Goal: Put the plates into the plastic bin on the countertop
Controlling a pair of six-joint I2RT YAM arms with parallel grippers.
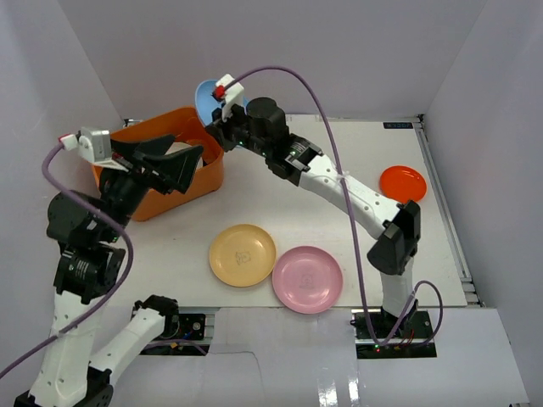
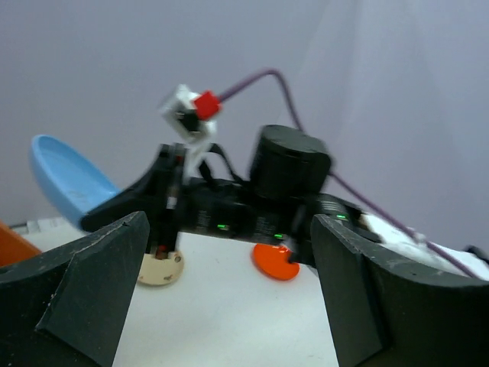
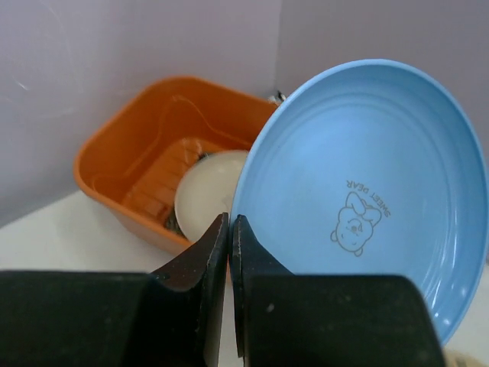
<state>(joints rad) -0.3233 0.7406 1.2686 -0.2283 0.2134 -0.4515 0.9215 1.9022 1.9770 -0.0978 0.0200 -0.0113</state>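
Right now I judge the step in hand to be carrying the blue plate [image 3: 367,191] to the plastic bin [image 1: 209,174]. The right gripper [image 3: 229,223] is clamped on the plate's rim and holds it tilted in the air at the top centre of the overhead view, just beside the bin's upper right corner. A cream plate [image 3: 205,193] already lies inside. The left gripper [image 1: 174,163], jaws wide apart and holding nothing, hangs over the bin in the upper left. Next, I think, the plate must swing over the opening and be lowered and let go, keeping clear of that left arm. The yellow plate [image 1: 243,254], pink plate [image 1: 307,279] and orange-red plate [image 1: 402,182] wait on the bench [image 1: 356,161].
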